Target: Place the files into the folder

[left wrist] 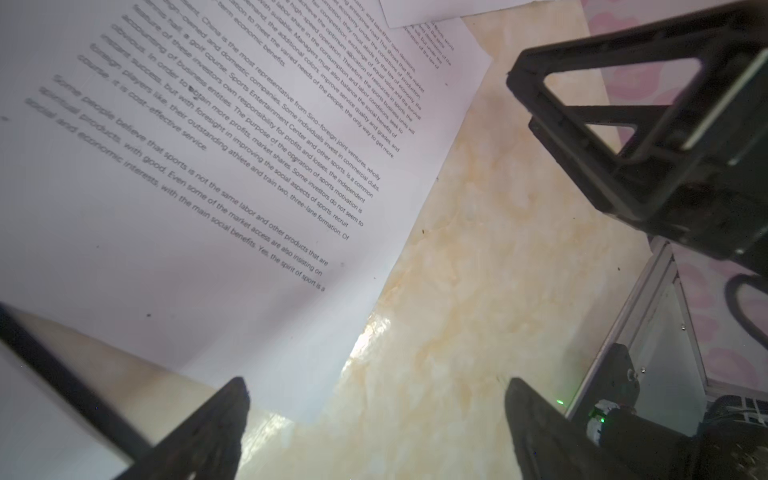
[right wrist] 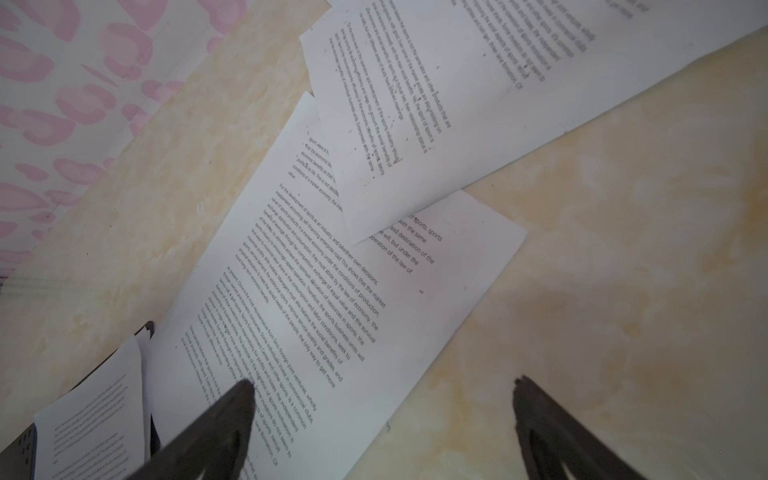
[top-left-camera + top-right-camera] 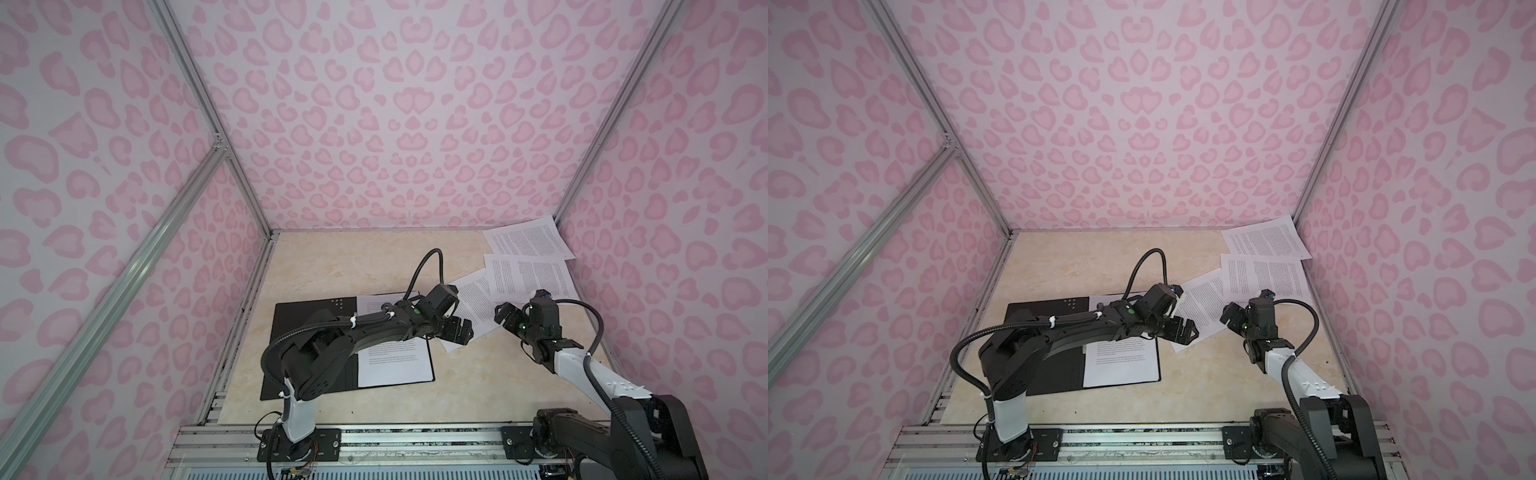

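Note:
The folder [image 3: 307, 311] [image 3: 1042, 309] lies open, black inside up, at the left of the table, with a printed sheet [image 3: 395, 365] [image 3: 1121, 365] on its right half. Three loose files lie at the back right: a tilted sheet [image 3: 473, 307] [image 3: 1202, 305] [image 1: 187, 187] [image 2: 332, 291], a middle sheet [image 3: 532, 278] [image 2: 415, 104] overlapping it, and a far sheet [image 3: 528, 239] in the corner. My left gripper [image 3: 459, 330] [image 3: 1183, 330] [image 1: 376, 386] hovers open over the tilted sheet's near corner. My right gripper [image 3: 505, 313] [image 3: 1231, 316] [image 2: 383, 382] hovers open over that sheet's right edge. Neither holds anything.
The beige marble table [image 3: 332, 266] is boxed in by pink patterned walls [image 3: 374, 124] at the back and both sides. An aluminium rail [image 3: 415, 440] carrying both arm bases runs along the front edge. The two grippers stand close, facing each other.

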Tool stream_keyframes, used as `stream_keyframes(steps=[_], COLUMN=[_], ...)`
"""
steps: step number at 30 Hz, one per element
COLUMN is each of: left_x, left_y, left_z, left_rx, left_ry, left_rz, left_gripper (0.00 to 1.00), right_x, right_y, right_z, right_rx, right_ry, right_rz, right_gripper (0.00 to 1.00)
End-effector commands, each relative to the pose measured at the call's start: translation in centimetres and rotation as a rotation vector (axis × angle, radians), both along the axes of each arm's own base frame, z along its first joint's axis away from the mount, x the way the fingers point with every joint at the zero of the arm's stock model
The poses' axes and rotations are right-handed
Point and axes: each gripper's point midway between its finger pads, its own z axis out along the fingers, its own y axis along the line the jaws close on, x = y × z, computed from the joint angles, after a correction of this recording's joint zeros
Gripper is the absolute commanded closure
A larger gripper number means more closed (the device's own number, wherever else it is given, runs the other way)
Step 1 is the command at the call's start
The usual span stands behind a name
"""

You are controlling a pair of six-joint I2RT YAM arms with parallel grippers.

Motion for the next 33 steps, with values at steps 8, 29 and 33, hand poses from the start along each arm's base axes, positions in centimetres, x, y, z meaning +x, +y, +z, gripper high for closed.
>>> stream_keyframes(steps=[8, 29, 33], left_x=[-1.3, -8.2, -5.5], left_y=[-3.4, -10.2, -6.6], left_z=[-3.9, 6.8, 6.3], left_rx=[0.009, -0.230, -0.183], left_ry=[0.094, 0.056, 0.044], left_rz=[-0.088, -0.269, -0.187], left_gripper=[0.03, 0.03, 0.03], right_x=[-0.1, -1.5, -1.0], right_y=[-1.5, -4.4, -3.0], right_z=[-0.3, 1.5, 1.1], right_rx=[0.055, 0.099, 0.146], right_ry=[0.012, -0.077, -0.091], right_rz=[-0.066, -0.181, -0.115], right_gripper=[0.04, 0.03, 0.04])
